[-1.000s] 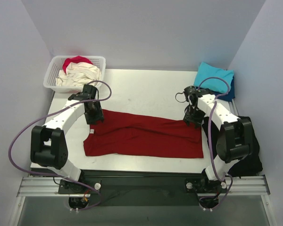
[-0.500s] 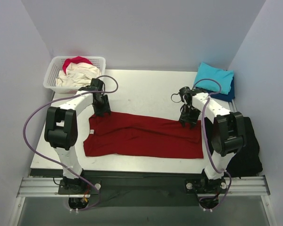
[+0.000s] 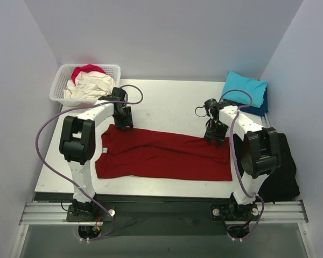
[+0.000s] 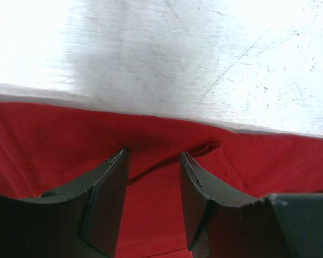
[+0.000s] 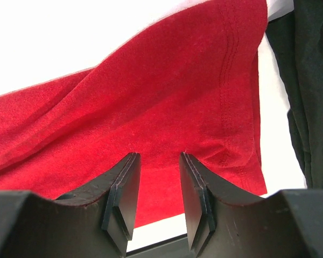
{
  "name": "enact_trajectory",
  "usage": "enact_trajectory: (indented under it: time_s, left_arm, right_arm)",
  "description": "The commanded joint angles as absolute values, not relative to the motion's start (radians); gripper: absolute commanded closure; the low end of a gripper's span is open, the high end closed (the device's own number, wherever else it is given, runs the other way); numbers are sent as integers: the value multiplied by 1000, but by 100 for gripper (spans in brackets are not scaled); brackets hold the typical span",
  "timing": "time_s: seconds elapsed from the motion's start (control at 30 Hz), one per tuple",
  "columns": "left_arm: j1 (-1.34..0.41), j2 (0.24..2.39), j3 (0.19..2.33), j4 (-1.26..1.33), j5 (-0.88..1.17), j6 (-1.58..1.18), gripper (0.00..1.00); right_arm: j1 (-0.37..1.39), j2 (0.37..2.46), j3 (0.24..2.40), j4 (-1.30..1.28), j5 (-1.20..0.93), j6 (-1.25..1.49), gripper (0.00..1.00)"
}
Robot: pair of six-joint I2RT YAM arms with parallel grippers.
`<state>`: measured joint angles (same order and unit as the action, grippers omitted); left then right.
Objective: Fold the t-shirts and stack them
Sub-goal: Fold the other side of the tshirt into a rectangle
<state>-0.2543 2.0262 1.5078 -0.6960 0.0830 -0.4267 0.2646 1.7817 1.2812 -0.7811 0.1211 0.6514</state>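
Note:
A dark red t-shirt [image 3: 161, 156] lies in a long band across the table [image 3: 167, 102]. My left gripper [image 3: 124, 120] is open over its far left edge; the left wrist view shows the jaws [image 4: 153, 156] apart above a small ridge in the red cloth [image 4: 43, 140]. My right gripper [image 3: 214, 137] is open over the shirt's far right end, its jaws [image 5: 159, 157] apart above the stitched hem [image 5: 151, 97]. A turquoise t-shirt [image 3: 245, 88] lies folded on a navy blue one [image 3: 264, 105] at the back right. Cream [image 3: 89, 85] and pink-red [image 3: 87, 69] t-shirts sit in the basket.
A white lattice basket [image 3: 56, 88] stands at the back left corner. A black cloth [image 3: 282, 177] hangs over the table's right edge and shows in the right wrist view [image 5: 312, 80]. White walls close in the back and sides.
My left gripper has moved back and to the right, from the shirt's left collar area to its far edge. My right gripper has shifted slightly left and back. The shirt has barely moved.

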Motion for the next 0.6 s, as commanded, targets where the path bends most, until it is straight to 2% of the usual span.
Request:
enact_trajectory:
  time_s: [0.0,0.57]
  left_arm:
    - [-264,2045,1560,-701,106,-407,48]
    - [-313,2031,1565,-726,176,-391,52]
  right_arm:
    - [272,1773,1281,-821,127,660,64]
    - [272,1776,1273,-819,130,666,65]
